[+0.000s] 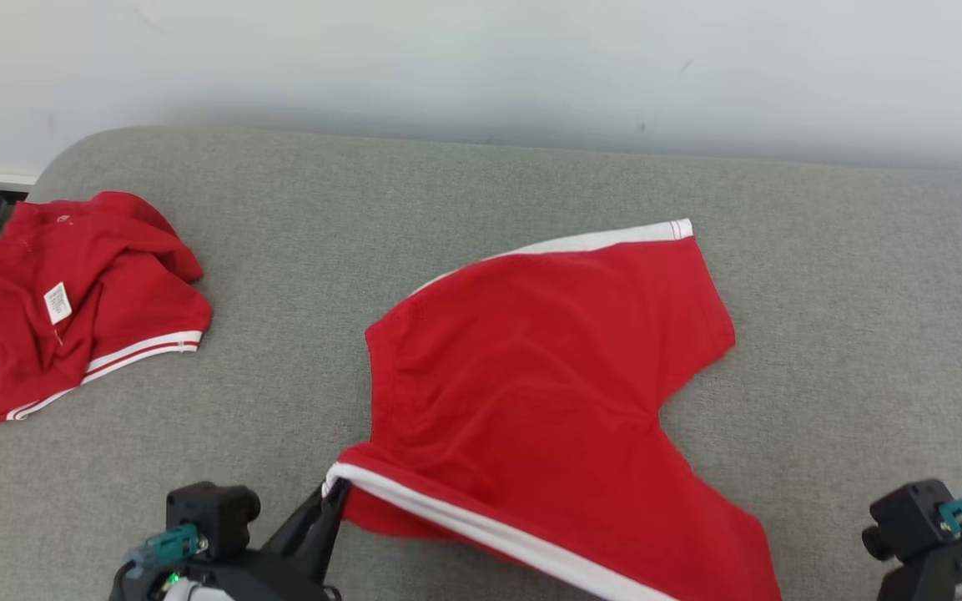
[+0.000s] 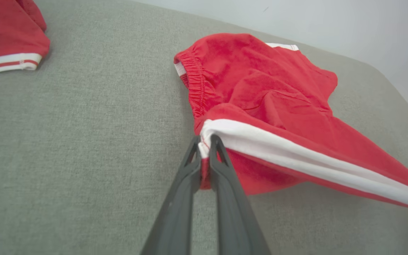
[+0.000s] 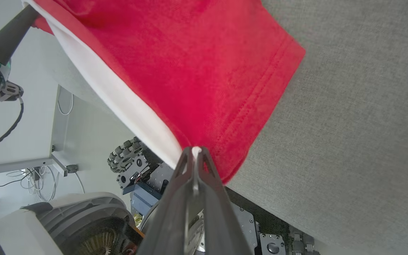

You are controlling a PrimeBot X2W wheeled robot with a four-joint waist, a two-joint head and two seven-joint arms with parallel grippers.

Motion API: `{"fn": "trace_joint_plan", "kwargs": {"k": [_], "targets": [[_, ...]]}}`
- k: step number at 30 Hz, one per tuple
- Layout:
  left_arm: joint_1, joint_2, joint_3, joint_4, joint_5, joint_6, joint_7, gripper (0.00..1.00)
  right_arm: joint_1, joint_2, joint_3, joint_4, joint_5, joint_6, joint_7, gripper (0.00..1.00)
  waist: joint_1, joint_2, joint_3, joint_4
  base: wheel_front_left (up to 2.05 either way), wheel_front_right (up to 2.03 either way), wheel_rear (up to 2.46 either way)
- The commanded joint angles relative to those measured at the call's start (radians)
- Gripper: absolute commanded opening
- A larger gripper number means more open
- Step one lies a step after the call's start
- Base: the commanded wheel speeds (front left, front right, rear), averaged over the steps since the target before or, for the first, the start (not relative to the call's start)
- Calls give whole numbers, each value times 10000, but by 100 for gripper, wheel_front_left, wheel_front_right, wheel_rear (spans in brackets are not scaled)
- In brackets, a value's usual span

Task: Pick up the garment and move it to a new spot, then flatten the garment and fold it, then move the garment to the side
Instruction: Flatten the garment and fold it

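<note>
The garment [image 1: 547, 367] is a pair of red shorts in soft knitted cloth, with a broad white stripe down its side and a gathered elastic waistband. It lies in the middle of a padded surface [image 1: 280, 250] covered in coarse grey woven fabric with a rounded far-left corner. Its far part rests flat on the grey cloth. Its near edge is lifted and pulled into a straight, taut line along the white stripe.

The left gripper [image 2: 205, 141] is closed on the left end of that stripe, beside the waistband, with a tuck of red and white cloth squeezed between its two long dark fingers [image 2: 225, 177]. The right gripper [image 3: 195, 152] is pinched tight on the other end of the stripe, at the stitched hem of a leg, with a sliver of white cloth showing between its tips. The cloth is drawn taut between the two grips.

At the far left of the surface, well apart from the shorts, a second garment [image 1: 72, 300] lies crumpled in a heap. It is also red, with white banding and a small white label. A plain pale wall [image 1: 481, 58] stands behind.
</note>
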Motion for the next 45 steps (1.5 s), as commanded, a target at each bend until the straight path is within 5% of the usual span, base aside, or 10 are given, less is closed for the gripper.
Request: {"fn": "trace_joint_plan", "kwargs": {"k": [1, 7, 15, 45], "targets": [[210, 132, 17, -177, -106, 105, 106, 0, 169, 71, -106, -150, 88, 1, 261, 0, 1, 1, -15, 51, 0, 0, 0], [973, 691, -109, -1131, -218, 525, 691, 0, 1025, 340, -374, -1051, 442, 3, 906, 0, 1, 1, -18, 173, 0, 0, 0], [1748, 1256, -30, -2489, -413, 989, 1017, 0, 1506, 407, -916, -1963, 402, 14, 462, 0, 1, 1, 13, 190, 0, 0, 0], [-1796, -1989, 592, 95, -1158, -168, -369, 0, -6022, -3173, 1253, 3032, -892, 9, -2100, 0, 1, 1, 1460, 1794, 0, 0, 0]]}}
